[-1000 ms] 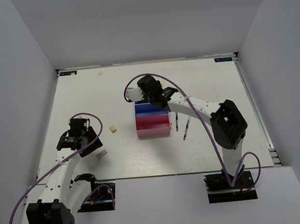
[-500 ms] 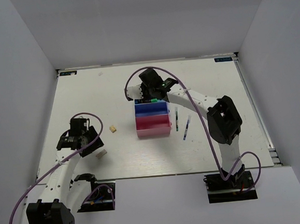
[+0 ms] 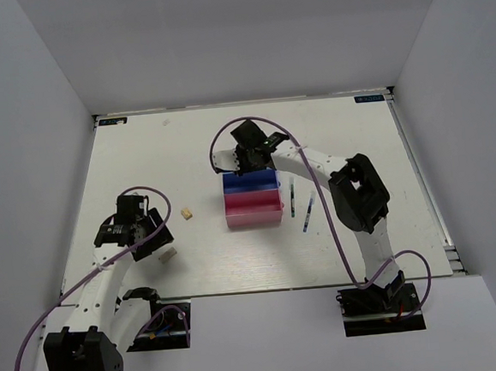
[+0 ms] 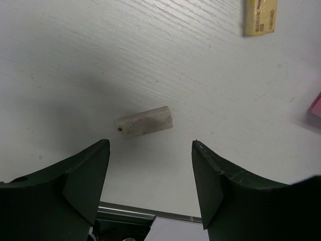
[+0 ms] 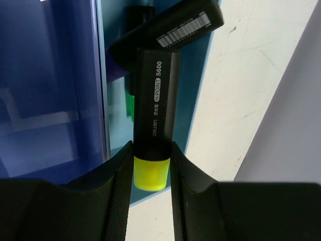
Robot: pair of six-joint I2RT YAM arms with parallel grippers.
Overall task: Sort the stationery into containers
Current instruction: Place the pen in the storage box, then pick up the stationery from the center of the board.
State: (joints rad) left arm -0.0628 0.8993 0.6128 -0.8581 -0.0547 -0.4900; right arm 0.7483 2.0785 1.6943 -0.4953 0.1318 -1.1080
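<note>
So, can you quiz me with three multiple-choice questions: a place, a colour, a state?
1. The two pens lie: A) in the pink bin B) on the table, right of the bins C) at the far-left corner
2. The marker in the right tool has an end that is: A) yellow B) red C) white
3. The left tool is: A) shut on a pen B) open above an eraser C) out of view
Answers: 1 B, they lie beside the bins; 2 A, its yellow tip shows in the wrist view; 3 B, jaws apart over it.
</note>
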